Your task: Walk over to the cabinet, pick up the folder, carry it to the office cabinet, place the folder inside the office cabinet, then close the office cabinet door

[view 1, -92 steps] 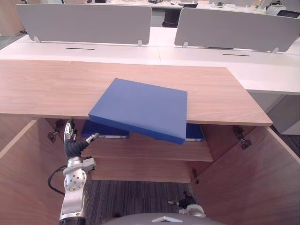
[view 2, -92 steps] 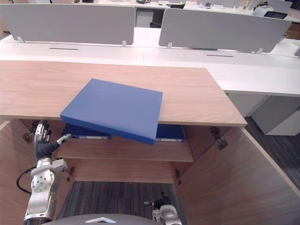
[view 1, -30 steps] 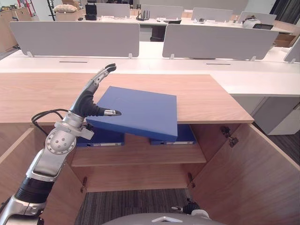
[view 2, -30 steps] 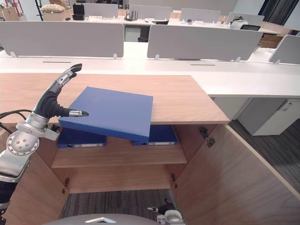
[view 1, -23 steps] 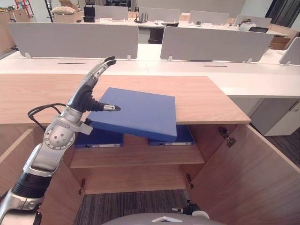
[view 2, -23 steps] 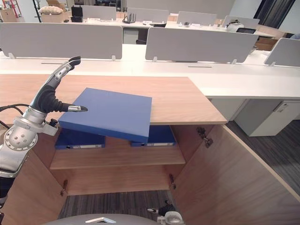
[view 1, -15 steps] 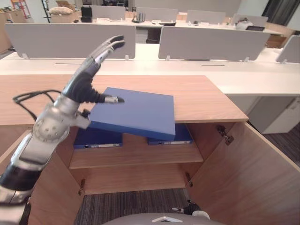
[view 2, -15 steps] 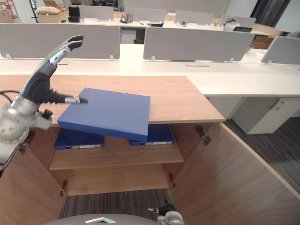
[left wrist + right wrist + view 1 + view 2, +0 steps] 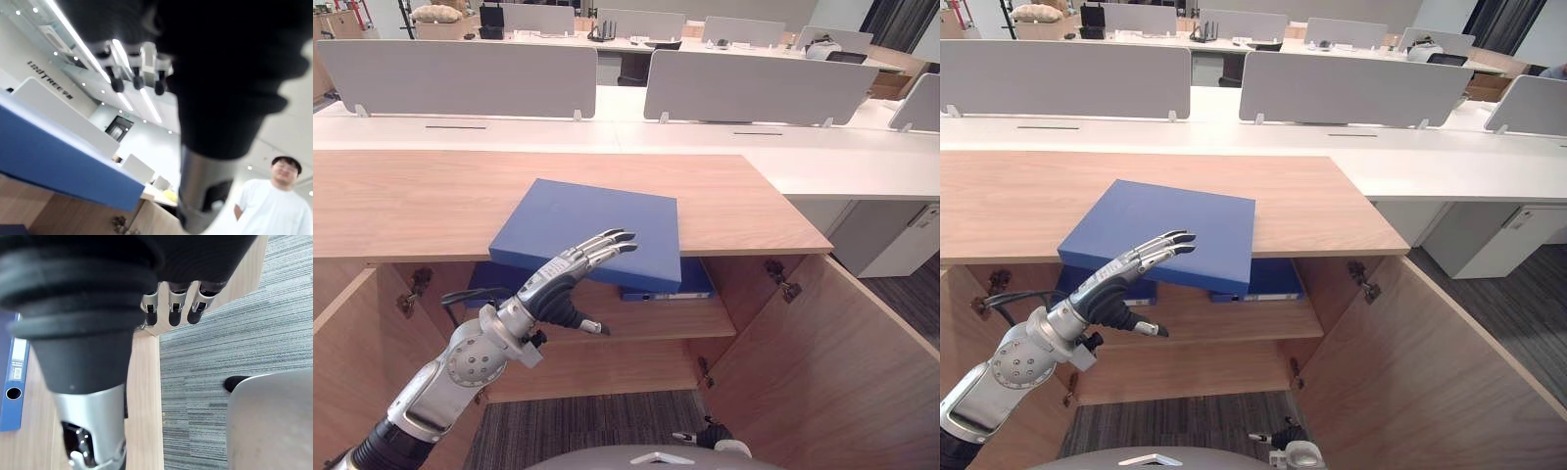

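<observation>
Just off the front edge of the cabinet top [image 9: 411, 196], overhung by the folder [image 9: 597, 220], the left hand [image 9: 563, 284] is held flat and empty — pick-up is judged pending, a grasp of that overhang being needed

folder [image 9: 597, 223]: plain blue | cabinet [image 9: 401, 196]: light wood grain | carpet [image 9: 220, 323]: grey striped | screens [image 9: 470, 73]: grey

left robot hand [image 9: 558, 286]: raised, fingers [image 9: 600, 247] straight, thumb apart; right robot hand [image 9: 174, 308]: low, relaxed
</observation>
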Robot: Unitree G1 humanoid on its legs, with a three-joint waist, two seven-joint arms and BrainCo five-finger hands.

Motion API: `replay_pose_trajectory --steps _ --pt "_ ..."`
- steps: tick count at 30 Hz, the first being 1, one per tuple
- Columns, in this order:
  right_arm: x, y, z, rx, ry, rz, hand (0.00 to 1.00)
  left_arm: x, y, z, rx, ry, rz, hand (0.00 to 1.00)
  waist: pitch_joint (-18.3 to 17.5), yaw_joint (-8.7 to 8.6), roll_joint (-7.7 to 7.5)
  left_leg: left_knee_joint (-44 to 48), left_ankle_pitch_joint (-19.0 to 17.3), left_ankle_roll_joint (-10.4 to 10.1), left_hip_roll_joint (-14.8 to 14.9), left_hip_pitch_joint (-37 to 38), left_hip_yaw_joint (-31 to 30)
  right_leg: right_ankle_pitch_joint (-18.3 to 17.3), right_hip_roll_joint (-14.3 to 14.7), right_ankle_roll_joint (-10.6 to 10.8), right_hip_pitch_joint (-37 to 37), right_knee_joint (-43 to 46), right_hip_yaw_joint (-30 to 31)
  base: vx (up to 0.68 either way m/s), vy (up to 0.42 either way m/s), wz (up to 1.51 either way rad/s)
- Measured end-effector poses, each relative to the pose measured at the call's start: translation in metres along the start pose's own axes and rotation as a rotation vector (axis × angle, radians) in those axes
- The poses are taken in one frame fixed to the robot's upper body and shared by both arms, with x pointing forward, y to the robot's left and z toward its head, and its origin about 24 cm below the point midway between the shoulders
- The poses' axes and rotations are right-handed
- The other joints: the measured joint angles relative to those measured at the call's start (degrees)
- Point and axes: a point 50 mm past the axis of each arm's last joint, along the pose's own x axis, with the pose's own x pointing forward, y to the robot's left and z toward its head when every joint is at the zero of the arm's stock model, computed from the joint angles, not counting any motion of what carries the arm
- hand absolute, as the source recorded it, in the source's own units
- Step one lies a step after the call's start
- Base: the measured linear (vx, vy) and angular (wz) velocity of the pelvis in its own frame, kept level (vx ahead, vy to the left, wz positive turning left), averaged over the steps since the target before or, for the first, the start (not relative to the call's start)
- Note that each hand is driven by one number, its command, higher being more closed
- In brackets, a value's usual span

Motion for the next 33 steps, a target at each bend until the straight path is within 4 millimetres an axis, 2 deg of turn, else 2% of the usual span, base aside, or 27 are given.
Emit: replay_pose_trajectory --steps 4,10,15,20,33 --pt "0.000 0.000 0.000 0.000 0.000 -0.002 0.00 0.000 -0.001 -0.001 0.136 0.014 0.027 0.00 0.2 0.05 0.06 0.0 -0.1 0.0 0.0 -0.2 0.0 0.0 0.0 0.0 0.0 -0.3 0.0 0.00 0.000 0.00" --pt "0.000 -0.001 -0.001 0.001 0.003 -0.005 0.00 -0.004 -0.003 -0.007 0.241 0.077 0.107 0.00 0.8 0.34 0.22 0.0 -0.1 0.1 -0.1 -0.6 -0.3 0.0 0.0 0.0 0.1 -0.3 -0.2 0.00 0.000 0.00" --pt "0.000 -0.002 0.002 0.003 -0.016 -0.008 0.00 -0.010 -0.006 -0.015 0.279 0.154 0.137 0.00 2.0 0.32 0.31 0.0 0.0 0.5 -0.1 0.2 -0.3 -0.3 0.1 -0.2 0.6 -0.4 -0.4 0.00 0.000 0.00" --pt "0.000 -0.002 0.002 0.003 -0.016 -0.010 0.00 -0.017 -0.012 -0.027 0.288 0.248 0.148 0.00 2.1 0.43 0.22 0.0 -0.1 0.6 -0.2 0.3 -0.7 -0.4 0.0 -0.2 1.0 -1.0 -1.0 0.00 -0.001 0.03" --pt "0.000 -0.003 0.000 0.004 -0.015 -0.014 0.00 -0.028 -0.013 -0.040 0.342 0.395 0.241 0.00 2.2 0.20 -0.06 0.0 -0.4 0.6 -0.3 0.2 -1.7 -0.5 0.0 -0.1 2.4 -2.7 -2.4 0.00 -0.004 0.04"
